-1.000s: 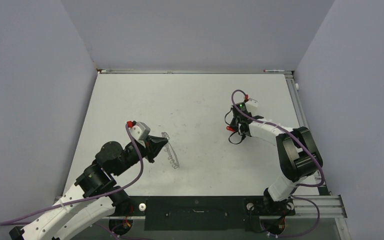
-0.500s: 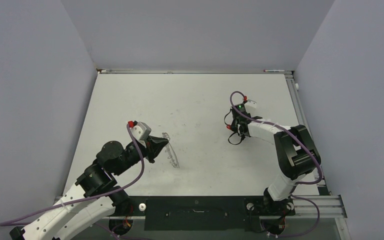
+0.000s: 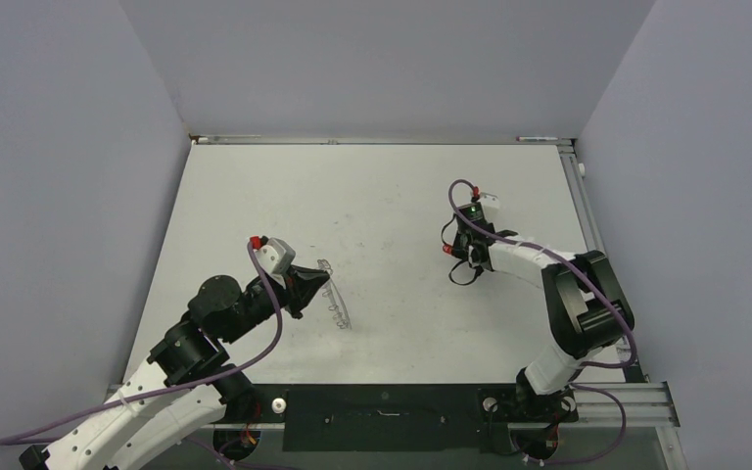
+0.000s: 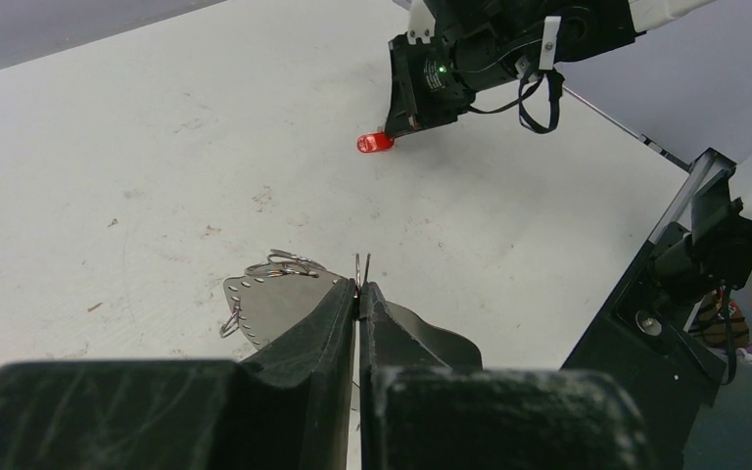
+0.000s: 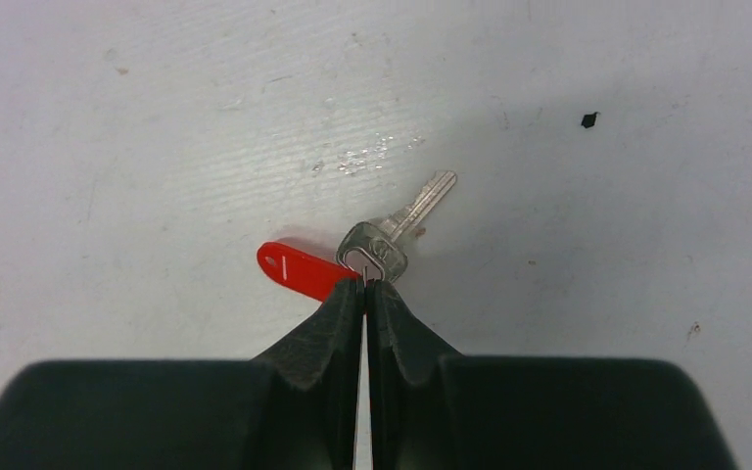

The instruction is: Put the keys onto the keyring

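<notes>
Shiny metal key (image 5: pixel 406 220), glossy red plastic tag (image 5: pixel 299 269)

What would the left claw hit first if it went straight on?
Past the keyring it grips, the left claw points across the table toward the right arm. Probably that arm first; the claw's tilt is unclear, so the table might come sooner.

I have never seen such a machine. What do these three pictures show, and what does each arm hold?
These are two robot arms bolted at the near edge of a white table. The wide picture looks down from above; the other two come from a camera on each wrist. The left pincer is shut on the keyring, a thin silvery plate with small rings along its edge. The right pincer is shut on a small silvery key with a red tag, down at the table surface.
</notes>
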Tool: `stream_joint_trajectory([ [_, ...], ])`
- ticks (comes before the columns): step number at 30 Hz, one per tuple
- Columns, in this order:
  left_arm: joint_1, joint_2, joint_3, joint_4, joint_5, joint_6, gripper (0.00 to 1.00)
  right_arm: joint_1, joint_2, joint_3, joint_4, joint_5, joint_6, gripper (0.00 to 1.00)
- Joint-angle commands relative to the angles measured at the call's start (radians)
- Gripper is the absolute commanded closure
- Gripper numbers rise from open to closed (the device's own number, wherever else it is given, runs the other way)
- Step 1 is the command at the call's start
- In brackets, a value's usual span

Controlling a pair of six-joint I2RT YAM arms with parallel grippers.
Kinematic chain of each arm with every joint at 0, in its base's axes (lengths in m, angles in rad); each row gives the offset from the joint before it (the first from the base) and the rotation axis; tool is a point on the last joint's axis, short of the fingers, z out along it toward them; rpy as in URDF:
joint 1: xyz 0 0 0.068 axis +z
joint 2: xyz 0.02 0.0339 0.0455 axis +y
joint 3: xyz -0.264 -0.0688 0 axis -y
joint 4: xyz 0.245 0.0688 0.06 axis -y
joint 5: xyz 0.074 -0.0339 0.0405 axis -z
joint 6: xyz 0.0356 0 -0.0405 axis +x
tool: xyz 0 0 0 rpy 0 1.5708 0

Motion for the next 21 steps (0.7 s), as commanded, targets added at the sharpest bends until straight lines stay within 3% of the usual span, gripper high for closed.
stream_joint_trajectory([
  [1, 0.009, -0.007, 0.007, 0.066, 0.025, -0.011, 1.00, 0.028, -0.118, -0.005, 0.066, -0.064, -0.141, 0.95],
  [7, 0.016, -0.013, 0.007, 0.069, 0.034, -0.014, 1.00, 0.199, -0.220, -0.041, 0.107, -0.131, -0.270, 0.95],
  [13, 0.017, -0.026, 0.005, 0.069, 0.032, -0.015, 1.00, 0.330, -0.218, -0.098, 0.106, -0.320, -0.302, 0.95],
  [21, 0.017, -0.029, 0.004, 0.070, 0.037, -0.017, 1.00, 0.426, -0.231, -0.157, 0.050, -0.367, -0.309, 0.95],
])
